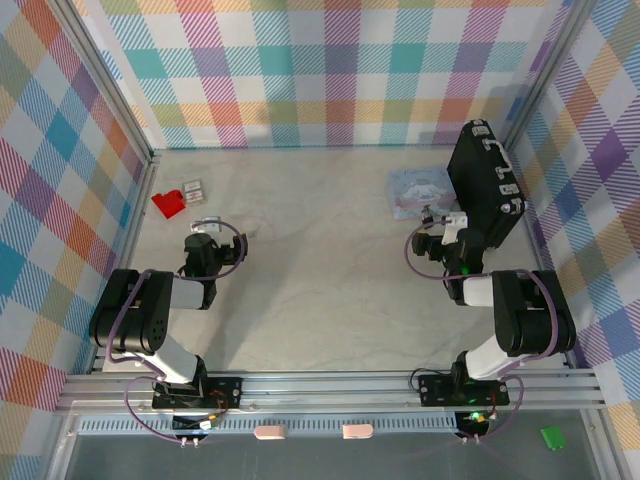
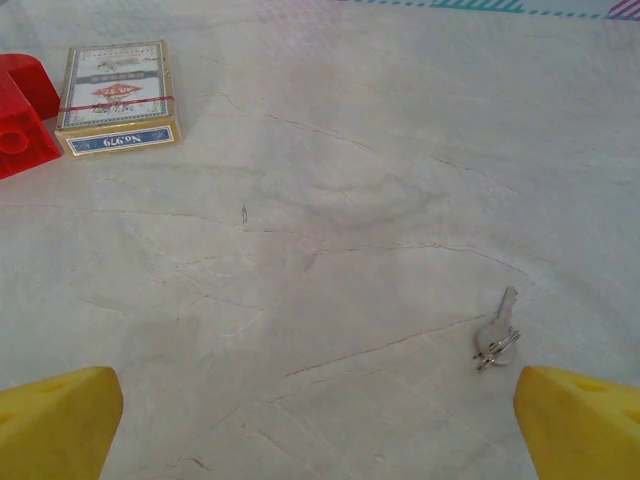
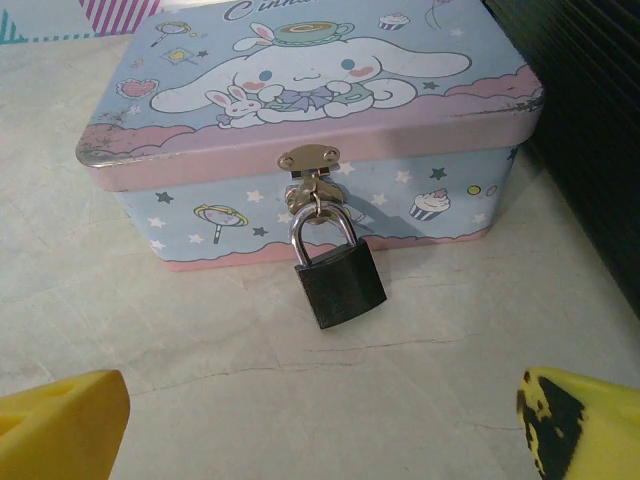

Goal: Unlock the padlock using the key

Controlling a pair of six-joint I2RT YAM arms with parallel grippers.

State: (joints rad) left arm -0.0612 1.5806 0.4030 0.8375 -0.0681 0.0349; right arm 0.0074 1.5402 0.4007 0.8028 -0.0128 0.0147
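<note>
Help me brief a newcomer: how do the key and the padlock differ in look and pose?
The key is slim and silvery; the padlock has a blocky dark body. The key lies flat and loose on the table; the padlock is hooked, shackle closed, through the hasp of the tin. Both show shiny metal.
</note>
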